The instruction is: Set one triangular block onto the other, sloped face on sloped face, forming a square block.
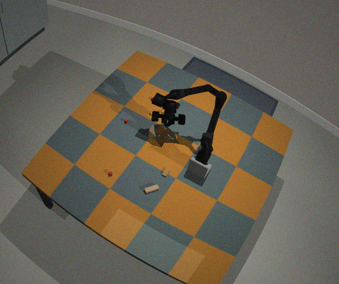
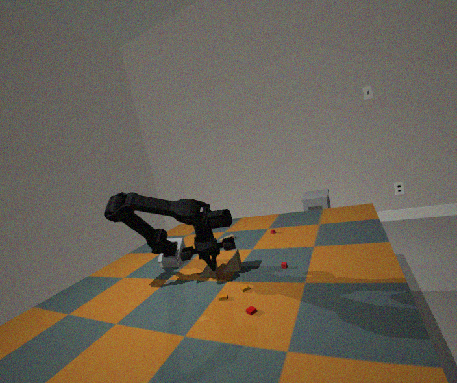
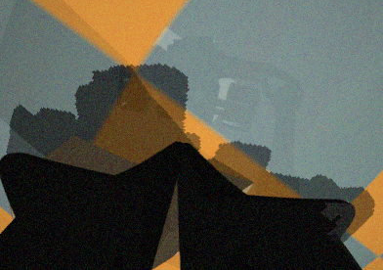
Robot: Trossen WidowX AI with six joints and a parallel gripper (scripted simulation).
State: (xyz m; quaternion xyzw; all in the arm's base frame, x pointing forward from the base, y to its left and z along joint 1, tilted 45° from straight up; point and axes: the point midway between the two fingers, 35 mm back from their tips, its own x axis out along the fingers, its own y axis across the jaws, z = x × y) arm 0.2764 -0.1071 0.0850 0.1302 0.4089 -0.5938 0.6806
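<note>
Two tan triangular blocks [image 1: 151,132] [image 1: 170,138] sit close together in the arm's shadow near the middle of the table. In the exterior view one block [image 2: 232,263] stands with a tall peak and the other [image 2: 207,272] lies low beside it. My gripper [image 1: 166,124] [image 2: 212,265] [image 3: 182,150] points straight down over them with its tips just above the low block. I cannot tell whether they touch. The fingers are shut with nothing between them. In the wrist view the black fingers hide most of the blocks.
Red cubes [image 1: 126,121] [image 1: 110,173] [image 2: 250,309] [image 2: 284,265] and small tan blocks [image 1: 151,188] [image 1: 165,172] [image 2: 222,296] [image 2: 245,287] lie scattered on the checkered table. The arm's grey base [image 1: 198,168] [image 2: 170,259] stands close to the blocks.
</note>
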